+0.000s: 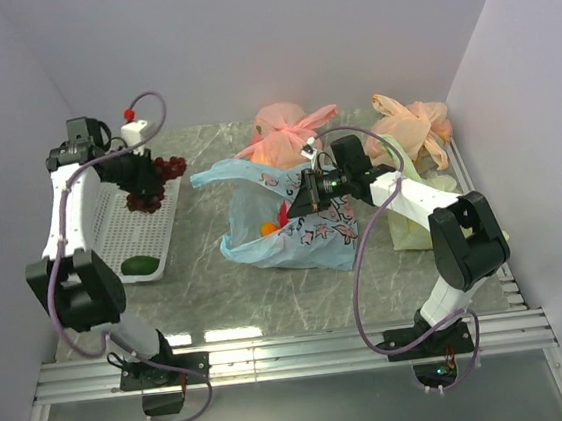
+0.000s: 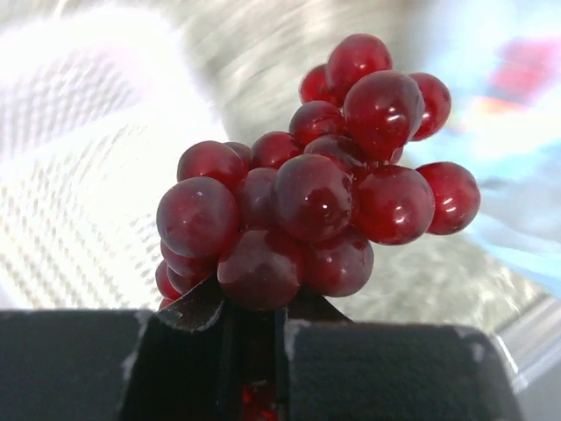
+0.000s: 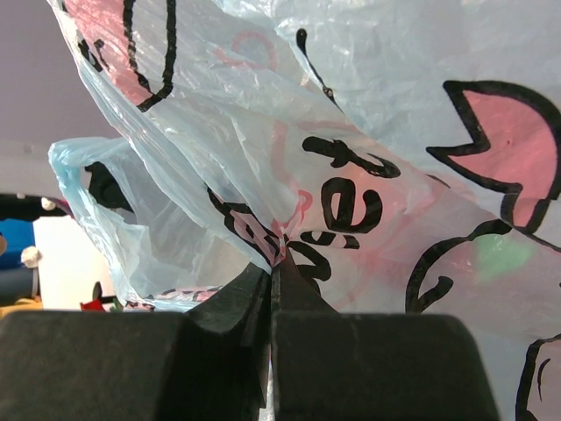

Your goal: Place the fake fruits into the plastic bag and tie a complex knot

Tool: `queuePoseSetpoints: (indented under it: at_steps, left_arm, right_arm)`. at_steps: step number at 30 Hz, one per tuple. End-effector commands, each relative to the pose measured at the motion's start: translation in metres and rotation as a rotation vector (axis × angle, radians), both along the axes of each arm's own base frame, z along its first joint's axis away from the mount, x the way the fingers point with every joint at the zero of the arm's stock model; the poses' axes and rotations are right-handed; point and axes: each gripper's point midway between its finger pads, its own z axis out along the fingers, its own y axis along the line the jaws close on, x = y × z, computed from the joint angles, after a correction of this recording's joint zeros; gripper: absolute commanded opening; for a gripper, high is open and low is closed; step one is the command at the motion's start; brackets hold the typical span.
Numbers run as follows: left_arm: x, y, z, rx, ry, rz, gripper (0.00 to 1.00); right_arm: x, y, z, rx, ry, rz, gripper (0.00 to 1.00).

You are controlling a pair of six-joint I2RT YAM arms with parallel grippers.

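Item 1: grapes, pinched in your narrow left gripper, above the tray.
Item 2: bag, mid-table, to that gripper's right; rim clamped in your closed right gripper.
Likely carry: rightward.
Item 3: 1 green fruit, on the tray.

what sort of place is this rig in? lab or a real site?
Most likely a lab test cell: plain pale walls box in a marble-look table, both arms bolt to an aluminium rail, and the goods are props, like the plastic grape bunch.
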Motion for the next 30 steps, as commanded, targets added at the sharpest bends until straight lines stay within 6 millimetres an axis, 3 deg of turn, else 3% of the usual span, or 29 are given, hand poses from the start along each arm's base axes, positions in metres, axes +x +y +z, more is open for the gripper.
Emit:
queuePoseSetpoints:
  at_steps: [1,4,7,8,11,15,17,23,30]
  left_arm:
    - [-0.033,-0.055,0.055,-0.068,-0.122,-0.244,0.00]
    - [-0.043,-0.088,0.075,-0.080,-0.212,-0.342,0.00]
    - [-0.060,-0.119,0.071,-0.061,-0.231,-0.438,0.00]
    - [-0.070,-0.132,0.062,-0.051,-0.222,-0.482,0.00]
    - [-0.070,-0.139,0.045,0.010,-0.228,-0.480,0.00]
    - [-0.077,-0.163,0.015,0.117,-0.182,-0.538,0.00]
    - [-0.068,-0.168,0.004,0.155,-0.147,-0.511,0.00]
    - [-0.039,-0.221,0.011,0.181,-0.127,-0.500,0.06]
    - [-0.018,-0.254,0.011,0.165,-0.144,-0.525,0.11]
  right_arm:
    - [0.012,0.003,0.042,0.061,-0.106,-0.021,0.00]
    - [0.012,0.005,0.044,0.072,-0.098,-0.021,0.00]
    - [0.013,0.005,0.047,0.072,-0.098,-0.027,0.00]
    - [0.014,0.005,0.051,0.072,-0.105,-0.032,0.00]
    - [0.017,0.003,0.064,0.082,-0.139,-0.064,0.00]
    - [0.012,0.000,0.084,0.112,-0.164,-0.091,0.00]
    - [0.008,0.001,0.085,0.115,-0.160,-0.082,0.00]
    - [-0.004,0.001,0.068,0.072,-0.155,-0.045,0.00]
    - [-0.007,-0.003,0.054,0.036,-0.155,-0.031,0.00]
